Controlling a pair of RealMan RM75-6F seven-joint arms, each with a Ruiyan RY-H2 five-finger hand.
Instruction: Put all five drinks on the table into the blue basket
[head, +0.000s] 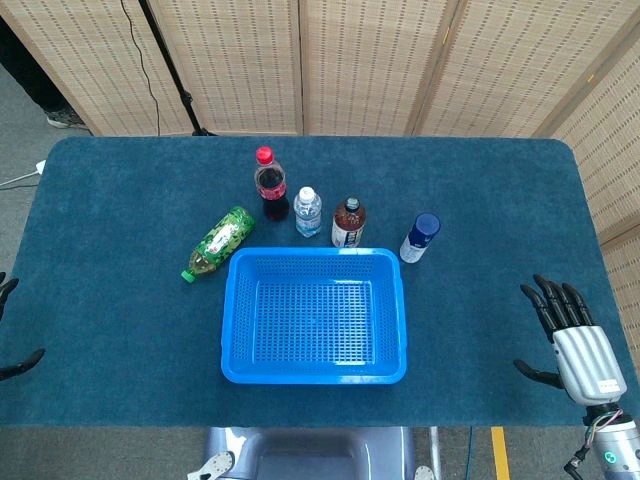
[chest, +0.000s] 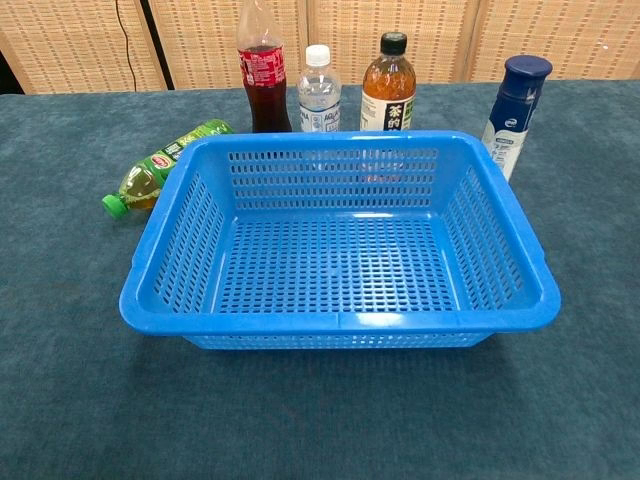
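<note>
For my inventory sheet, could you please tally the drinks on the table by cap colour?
Red cap: 1, cola bottle
White cap: 1, water bottle
Black cap: 1, tea bottle
Dark blue cap: 1, white bottle
Green cap: 1, green bottle lying down
Total: 5

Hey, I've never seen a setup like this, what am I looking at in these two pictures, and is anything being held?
This is a two-armed robot at a table with a blue cloth. One picture looks down from its head, the other looks forward from its chest. The head view shows its right hand at the table's edge, fingers spread, holding nothing. Only fingertips of the left hand show at the left edge, also holding nothing. An empty blue basket sits in the middle. Behind it are five drinks: a green bottle lying on its side, then a cola, a water, a tea and a blue-capped bottle, all upright.
</note>
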